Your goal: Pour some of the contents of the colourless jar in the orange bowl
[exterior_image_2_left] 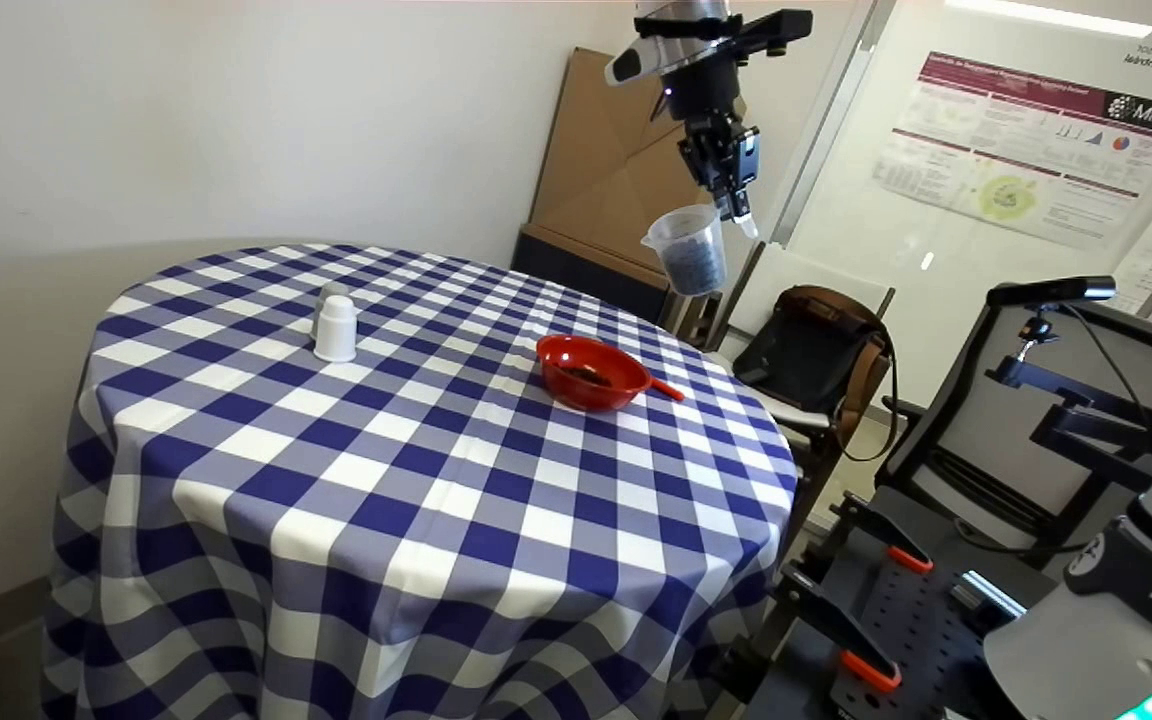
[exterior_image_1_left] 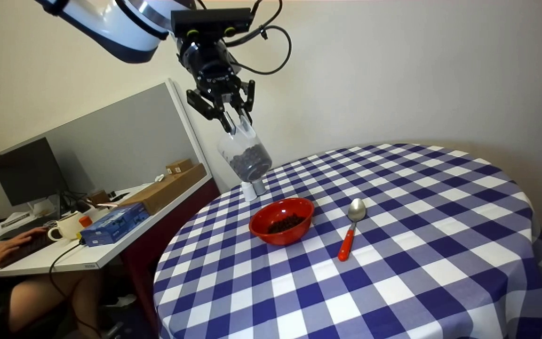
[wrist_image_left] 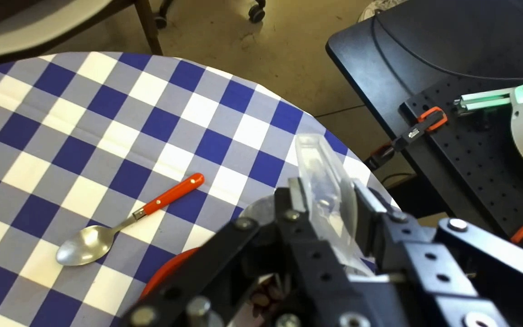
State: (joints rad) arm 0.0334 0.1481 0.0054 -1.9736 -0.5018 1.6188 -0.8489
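Likely poured, with bits (exterior_image_1_left: 286, 223) in bowl (exterior_image_1_left: 290, 239).
Pinching tilted jar (exterior_image_1_left: 238, 142) by handle (wrist_image_left: 318, 168) in claw (wrist_image_left: 332, 195), at bowl's eleven o'clock in an exterior view; next, probably levelling and lowering.

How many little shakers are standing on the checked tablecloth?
2. A white shaker and a greyish shaker stand close together, behind and left of the red bowl in an exterior view. I spot no others.
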